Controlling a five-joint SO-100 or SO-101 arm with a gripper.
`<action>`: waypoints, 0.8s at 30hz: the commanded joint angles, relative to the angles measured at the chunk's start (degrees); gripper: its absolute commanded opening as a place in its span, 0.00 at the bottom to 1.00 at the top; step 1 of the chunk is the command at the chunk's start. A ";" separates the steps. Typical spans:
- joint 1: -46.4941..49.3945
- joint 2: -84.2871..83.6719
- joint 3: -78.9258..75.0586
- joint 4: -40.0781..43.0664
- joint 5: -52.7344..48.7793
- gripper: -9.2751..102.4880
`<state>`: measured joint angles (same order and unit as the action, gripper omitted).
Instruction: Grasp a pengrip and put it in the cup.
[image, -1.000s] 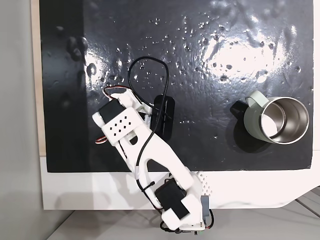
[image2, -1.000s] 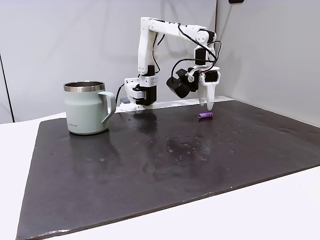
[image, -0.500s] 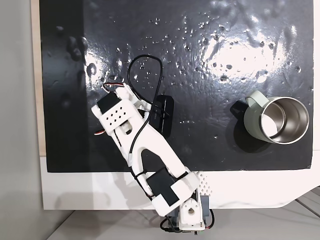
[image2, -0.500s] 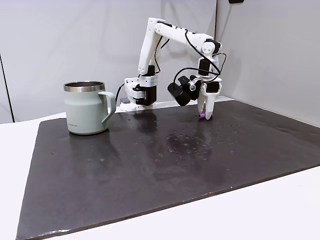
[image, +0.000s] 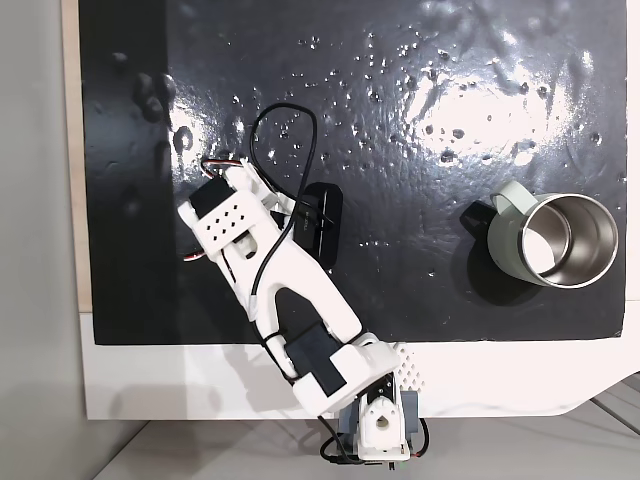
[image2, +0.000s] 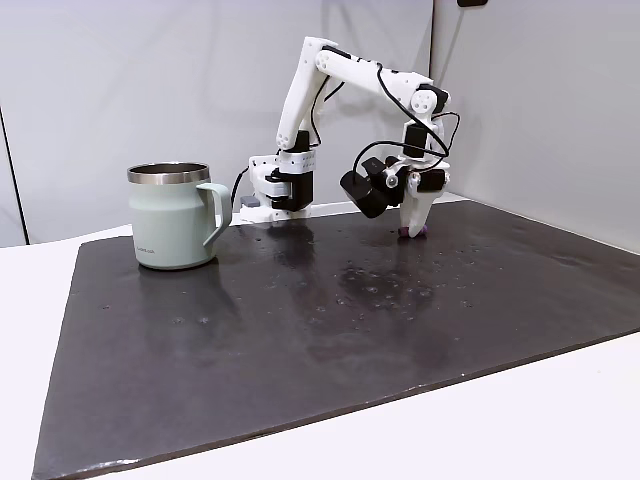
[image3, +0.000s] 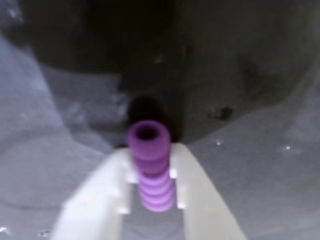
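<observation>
In the last second I've dropped the gripper (image2: 414, 232) from above the pengrip (image3: 151, 167) right down onto the dark mat (image2: 330, 330). In the wrist view the purple sleeve now sits between both white fingers (image3: 195, 187), end hole facing the camera, fingers touching its sides: I'd call it gripped, not yet lifted. In a fixed view the cup (image: 552, 240) stands well apart at roughly 3 o'clock from the arm (image: 270, 260), open and upright. Next I judge: lift, swing toward 3 o'clock, release over the rim.

In the wrist view, the pengrip (image3: 150, 165) lies between the fingers (image3: 197, 187).
</observation>
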<state>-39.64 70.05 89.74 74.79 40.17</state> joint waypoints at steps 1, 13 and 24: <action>0.44 0.44 -2.81 -0.53 -0.97 0.08; 3.25 19.69 -16.17 10.99 -8.96 0.08; 8.17 27.16 -27.42 16.52 -17.67 0.08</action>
<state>-33.31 94.04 65.92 89.91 24.17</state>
